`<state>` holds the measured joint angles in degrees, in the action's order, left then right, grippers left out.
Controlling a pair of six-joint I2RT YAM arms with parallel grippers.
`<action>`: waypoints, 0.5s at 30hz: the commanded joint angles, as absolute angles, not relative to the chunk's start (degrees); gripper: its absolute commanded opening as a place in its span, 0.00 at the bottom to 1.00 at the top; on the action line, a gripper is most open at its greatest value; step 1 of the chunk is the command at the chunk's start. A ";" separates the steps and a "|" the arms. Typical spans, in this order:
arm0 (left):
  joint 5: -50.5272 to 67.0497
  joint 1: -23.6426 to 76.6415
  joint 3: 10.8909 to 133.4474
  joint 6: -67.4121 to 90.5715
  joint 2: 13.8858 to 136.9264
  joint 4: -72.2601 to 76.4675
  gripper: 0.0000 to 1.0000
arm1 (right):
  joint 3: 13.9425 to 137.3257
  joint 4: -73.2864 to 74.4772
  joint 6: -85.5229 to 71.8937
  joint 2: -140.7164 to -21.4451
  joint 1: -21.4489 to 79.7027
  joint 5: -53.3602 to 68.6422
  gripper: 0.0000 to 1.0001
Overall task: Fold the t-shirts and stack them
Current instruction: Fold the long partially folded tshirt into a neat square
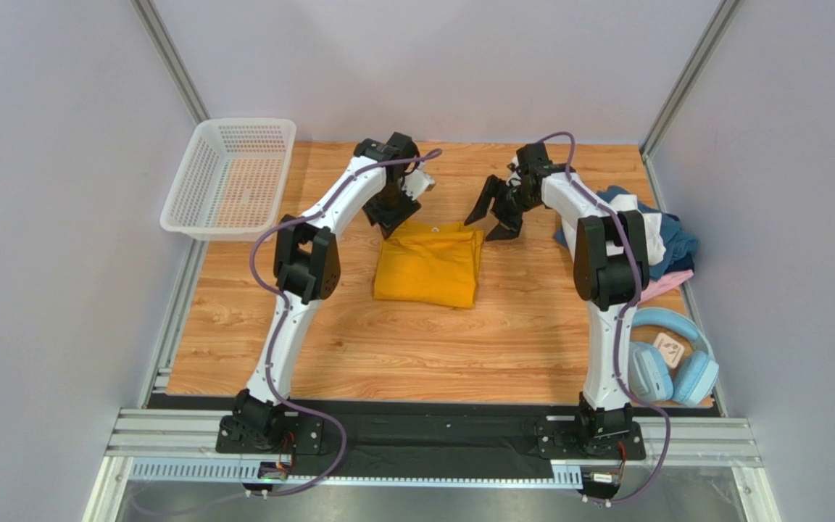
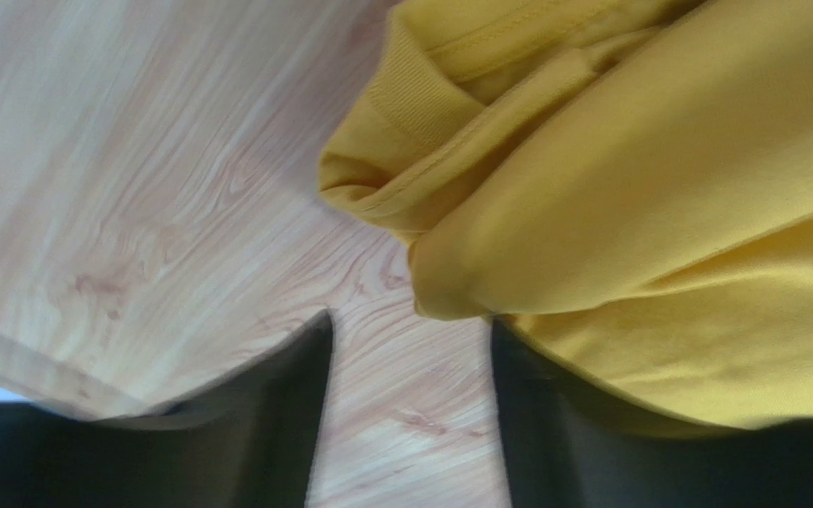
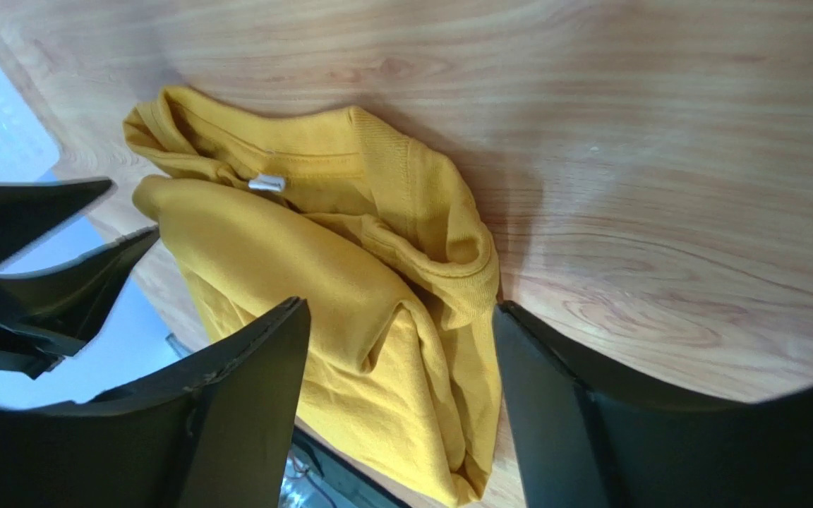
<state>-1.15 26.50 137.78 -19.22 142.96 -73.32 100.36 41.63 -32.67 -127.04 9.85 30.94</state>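
Well to the left of your left gripper [image 1: 392,214] the white mesh basket [image 1: 215,231] sits apart and, in my judgement, plays no part here. That gripper hovers over the far left corner of the mustard-yellow t-shirt [image 1: 430,266], jaws spread and empty, with bare counter [image 1: 389,348] between them and cloth only at one finger. The shirt lies flat, folded into a compact rectangle, between the two grippers and slightly nearer you, which suits it as the base of the stack. Your right gripper [image 1: 496,218] hangs over the far right corner, jaws spread wider and also holding nothing. To its right, the heap of white, blue and pink tees [image 1: 672,248] waits unfolded, probably next.
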 commanded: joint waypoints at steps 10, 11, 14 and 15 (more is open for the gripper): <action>5.79 19.70 127.55 -12.49 108.48 -66.37 1.00 | 98.72 38.09 -33.22 -109.08 12.02 34.16 0.72; 8.15 18.90 125.70 -11.00 106.11 -64.01 1.00 | 96.70 37.45 -33.31 -108.99 13.00 37.76 0.72; 11.16 15.91 119.11 -8.27 98.10 -60.30 1.00 | 93.28 37.01 -32.87 -110.38 17.57 43.65 0.75; 11.16 15.47 115.96 -8.00 95.65 -59.68 1.00 | 91.69 35.87 -34.26 -110.48 18.62 44.90 0.77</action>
<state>5.96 18.41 122.93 -12.88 103.39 -64.86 97.41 40.23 -32.08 -108.97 12.60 33.85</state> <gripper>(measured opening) 0.994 0.745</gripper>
